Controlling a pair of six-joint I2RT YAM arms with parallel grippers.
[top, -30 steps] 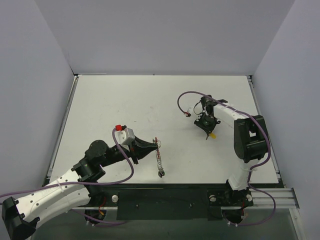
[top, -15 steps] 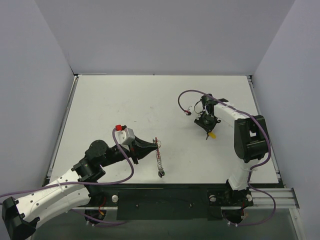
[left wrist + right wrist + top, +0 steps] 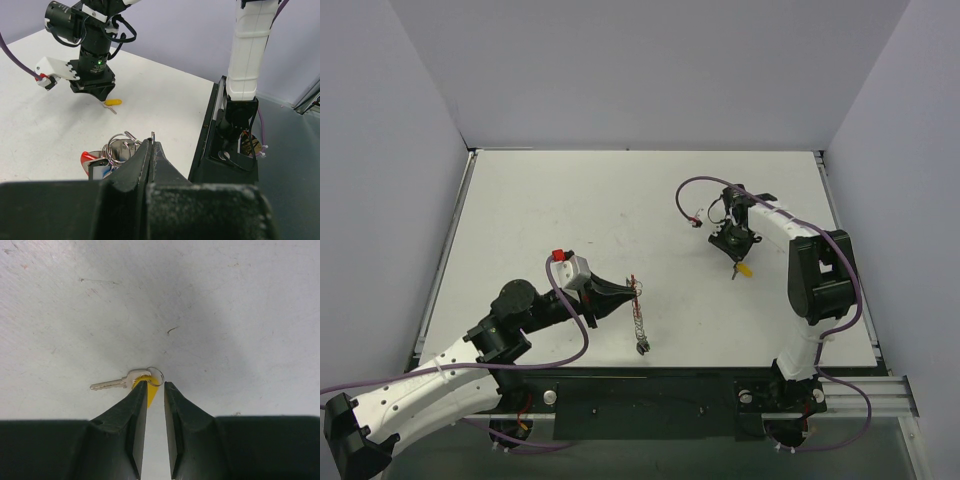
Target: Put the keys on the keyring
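Progress: we judge the task partly done. On the left, some keys appear to be already on the keyring [image 3: 118, 146]. On the right, one yellow key [image 3: 131, 382] lies loose on the table [image 3: 570, 200].
Left gripper [image 3: 620, 293]: jaws pressed together with no gap, clamping the keyring at the tips.
Keyring: thin silvery loops bunched just left of the left fingertips in the wrist view. In the overhead view its chain [image 3: 639, 325] hangs from the tips towards the table.
Keys on the ring: a red head [image 3: 88, 157] and a darker one beside it rest against the loops. We cannot count them.
Yellow key: flat on the table under the right gripper's tips, with a short silvery blade pointing away to the left. Its yellow head has a small wire loop [image 3: 156, 376].
Right gripper [image 3: 152, 388]: pointing straight down, jaws a narrow slit apart, with the yellow head showing in the slit. We cannot tell whether the fingers touch it.
Left to do: grip the yellow key, carry it to the left gripper, and thread it onto the ring.
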